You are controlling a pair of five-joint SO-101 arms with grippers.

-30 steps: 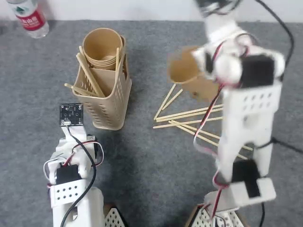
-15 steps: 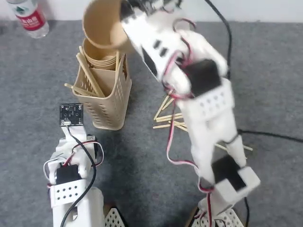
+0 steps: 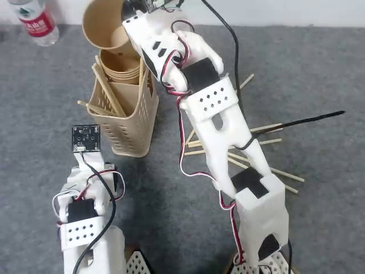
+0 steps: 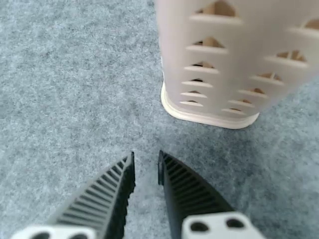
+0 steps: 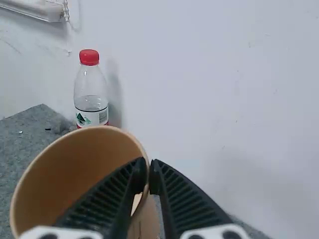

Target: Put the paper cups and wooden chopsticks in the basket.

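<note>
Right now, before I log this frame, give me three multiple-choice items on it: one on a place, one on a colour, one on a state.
1. Where is the paper cup that the right gripper holds?
A. flat on the table among the chopsticks
B. up in the air by the far end of the basket
C. next to the left arm's base

2. What colour is the cap of the bottle?
A. blue
B. white
C. red

3. How is the right gripper?
A. shut on the paper cup's wall
B. wide open over the chopsticks
C. shut on a chopstick

Answers:
1 B, the high view shows the paper cup lifted beside the basket.
2 C, the cap is red in the right wrist view.
3 A, its fingers pinch the wall, one inside, one outside.
</note>
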